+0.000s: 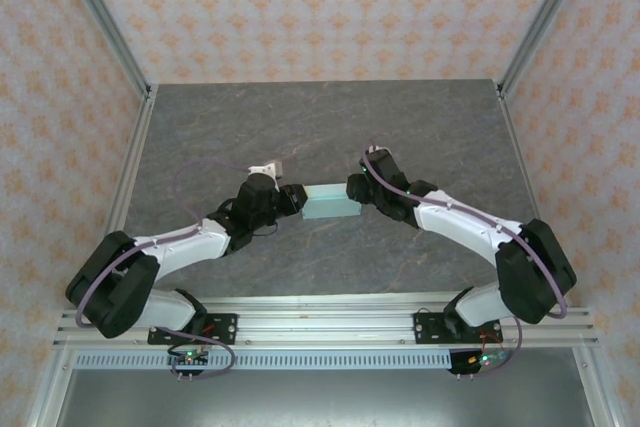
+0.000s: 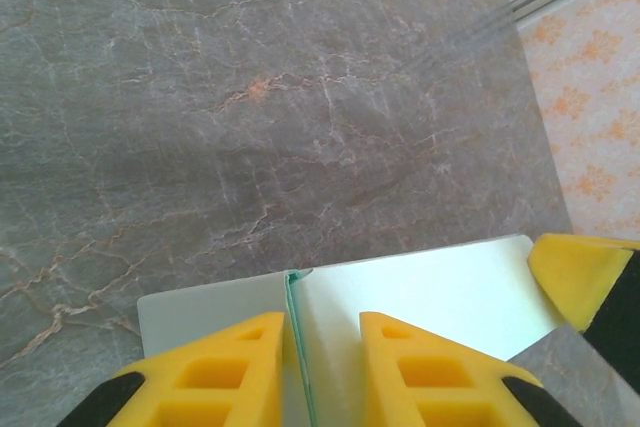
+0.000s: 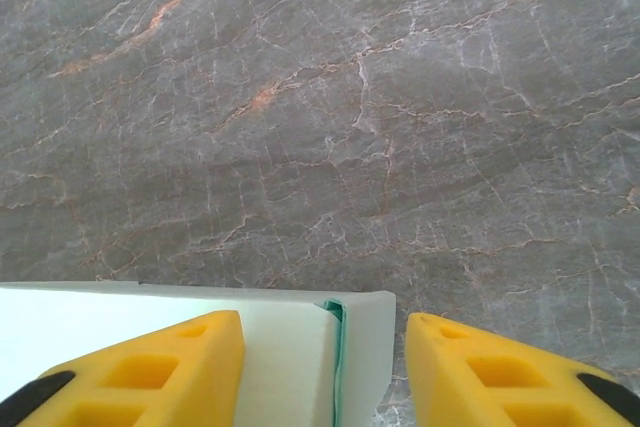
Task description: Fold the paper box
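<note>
Paper box (image 1: 332, 203) edges straddled by L gripper (image 2: 322, 327), R gripper (image 3: 322, 321); wide table (image 1: 300, 127) around.

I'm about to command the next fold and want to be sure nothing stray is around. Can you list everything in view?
paper box: one, pale mint-blue, mid-table between the two grippers
table: one, grey marbled, under everything
walls: pale with orange motifs, behind and at both sides
frame posts: two, silver metal, rising from the table's back corners
base rail: one, silver, at the near edge
left arm: one, black and white, reaching in from the left
right arm: one, black and white, reaching in from the right
left gripper: one, yellow fingers, straddling a raised fold at the box's left end; grip unclear
right gripper: one, yellow fingers, apart around the box's right end
</note>
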Controlling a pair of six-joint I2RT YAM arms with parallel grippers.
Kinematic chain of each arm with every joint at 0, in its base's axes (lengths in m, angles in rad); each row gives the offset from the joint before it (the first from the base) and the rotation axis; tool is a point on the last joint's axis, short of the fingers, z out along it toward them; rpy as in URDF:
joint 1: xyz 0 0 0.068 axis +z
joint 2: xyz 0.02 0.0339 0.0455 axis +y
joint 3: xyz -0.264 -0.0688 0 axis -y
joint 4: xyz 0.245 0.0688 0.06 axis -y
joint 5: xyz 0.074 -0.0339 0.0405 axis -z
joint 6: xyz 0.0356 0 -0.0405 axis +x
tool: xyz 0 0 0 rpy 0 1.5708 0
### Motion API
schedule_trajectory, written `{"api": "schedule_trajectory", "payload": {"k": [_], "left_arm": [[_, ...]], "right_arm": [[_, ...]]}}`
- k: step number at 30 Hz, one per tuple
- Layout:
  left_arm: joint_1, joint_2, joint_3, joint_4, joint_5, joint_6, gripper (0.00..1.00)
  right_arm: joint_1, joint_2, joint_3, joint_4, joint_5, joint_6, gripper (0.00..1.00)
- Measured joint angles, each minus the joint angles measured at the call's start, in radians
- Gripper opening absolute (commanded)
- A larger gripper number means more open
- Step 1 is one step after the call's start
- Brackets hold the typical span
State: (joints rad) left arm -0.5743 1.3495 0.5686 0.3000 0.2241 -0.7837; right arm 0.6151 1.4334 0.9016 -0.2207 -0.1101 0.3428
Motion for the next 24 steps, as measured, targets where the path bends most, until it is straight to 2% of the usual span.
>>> {"api": "schedule_trajectory", "payload": {"k": [12, 17, 24], "left_arm": [[0.000, -0.003, 0.019, -0.062, 0.001, 0.007, 0.40], [0.000, 0.014, 0.026, -0.058, 0.011, 0.006, 0.40], [0.008, 0.046, 0.019, -0.010, 0.055, -0.006, 0.33]], "right_arm": [[-0.177, 0.010, -0.050, 0.063, -0.424, 0.018, 0.38], [-0.225, 0.018, -0.090, 0.121, -0.555, 0.041, 0.32], [-0.256, 0.018, -0.146, 0.214, -0.622, 0.064, 0.27]]}}
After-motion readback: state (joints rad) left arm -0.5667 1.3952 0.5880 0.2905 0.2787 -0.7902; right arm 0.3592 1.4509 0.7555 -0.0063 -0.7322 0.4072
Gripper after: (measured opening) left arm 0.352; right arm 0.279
